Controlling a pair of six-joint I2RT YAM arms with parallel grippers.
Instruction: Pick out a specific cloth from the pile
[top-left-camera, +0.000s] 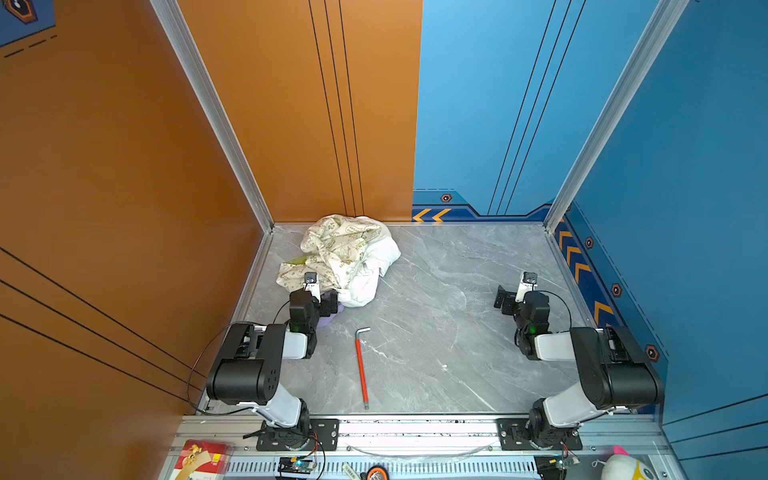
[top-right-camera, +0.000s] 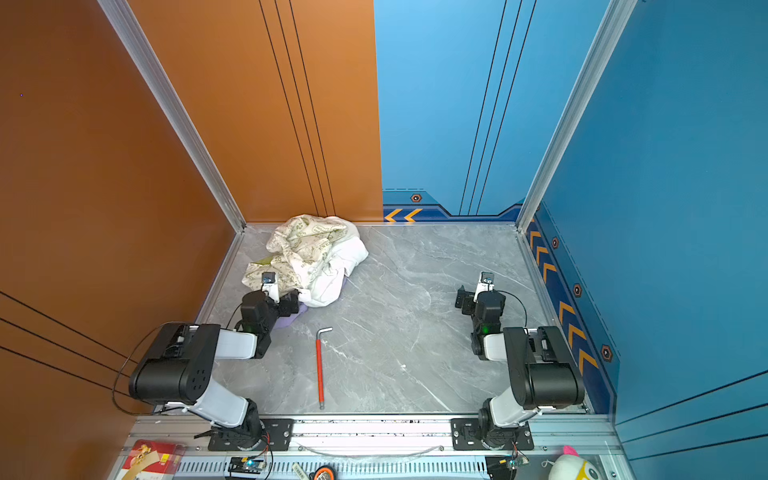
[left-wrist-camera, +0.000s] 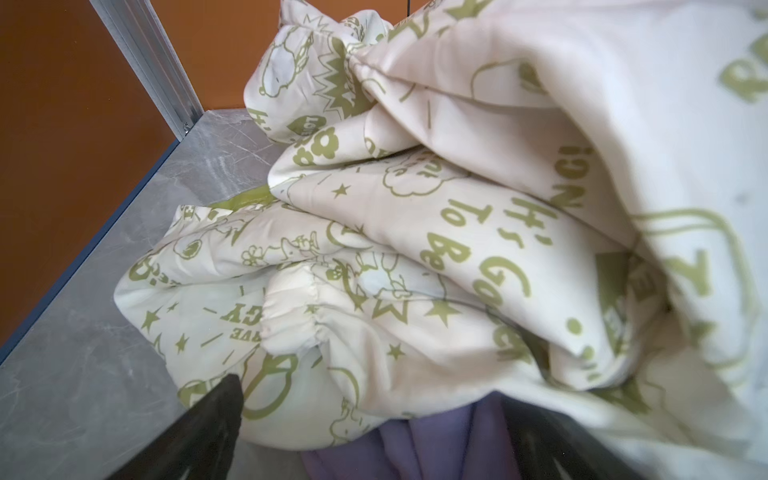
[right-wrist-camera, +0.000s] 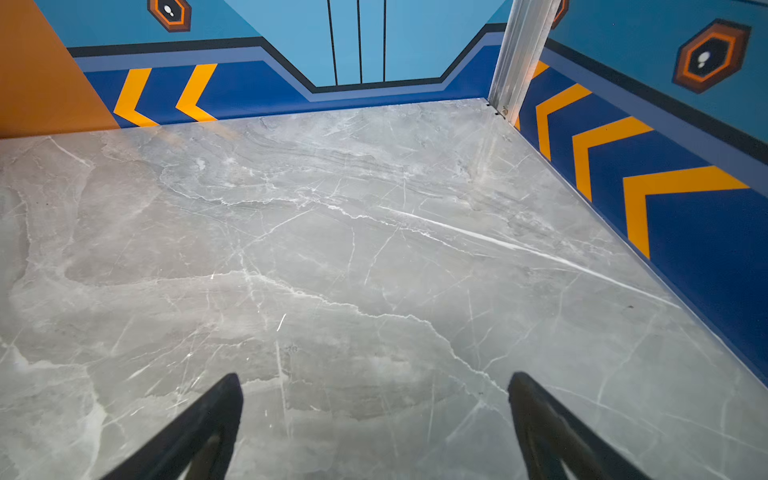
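A grey, stone-look table sits in a small booth, with an orange wall on the left and a blue wall on the right. At the back left, close to the orange wall, lies the pile. A cream cloth with green pictures is on top, and a white cloth peeks out on its right side. The lavender cloth is at the bottom. Only a small bit sticks out at the near edge, under the cream one. The left tool is right there, wide open, with the lavender bit between its two fingers and nothing gripped. In the left wrist view the cream cloth partly hides one finger. So when the tool shuts it could pinch the cream cloth too, and the wrong cloth would come along. The other cloths also weigh the lavender one down, so a pull may drag the whole pile, or the small bit may slip out. A red key lies at the front left of the table, and dragged cloth might push it. On the right, the right tool is wide open over bare table, holding nothing, well apart from the pile.
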